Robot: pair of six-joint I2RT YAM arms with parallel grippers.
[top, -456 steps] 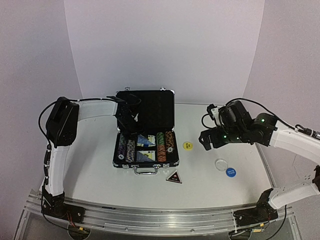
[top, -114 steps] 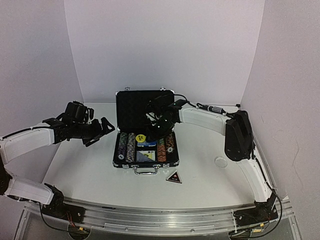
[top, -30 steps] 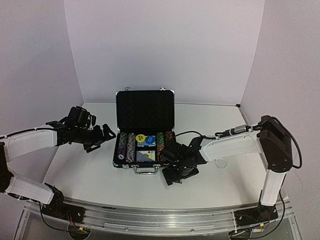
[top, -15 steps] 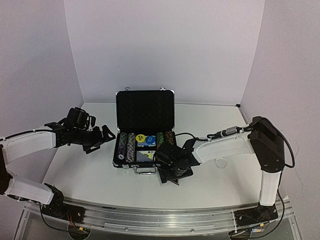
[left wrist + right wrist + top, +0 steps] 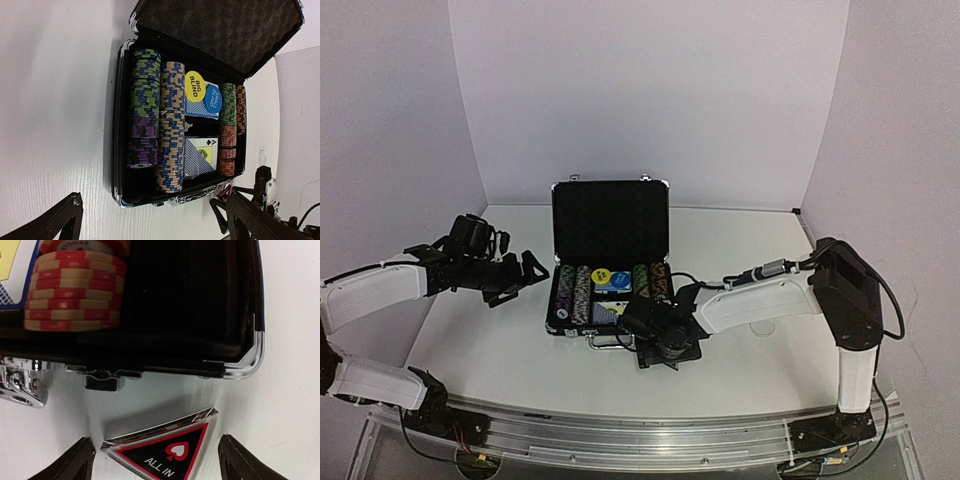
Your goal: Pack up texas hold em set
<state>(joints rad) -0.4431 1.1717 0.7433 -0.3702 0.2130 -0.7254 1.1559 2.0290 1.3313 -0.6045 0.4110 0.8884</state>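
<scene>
White table [image 5: 490,345] bears an open briefcase [image 5: 610,220] holding chips [image 5: 170,150], card decks [image 5: 201,155], a yellow disc [image 5: 195,86] and a blue disc [image 5: 212,99]. Just before its front right corner lies the triangular marker [image 5: 165,447], long edge spanning the right gripper [image 5: 157,462]'s spread, untouching jaws. The left gripper [image 5: 152,225] hangs wide open, just left of the briefcase.
</scene>
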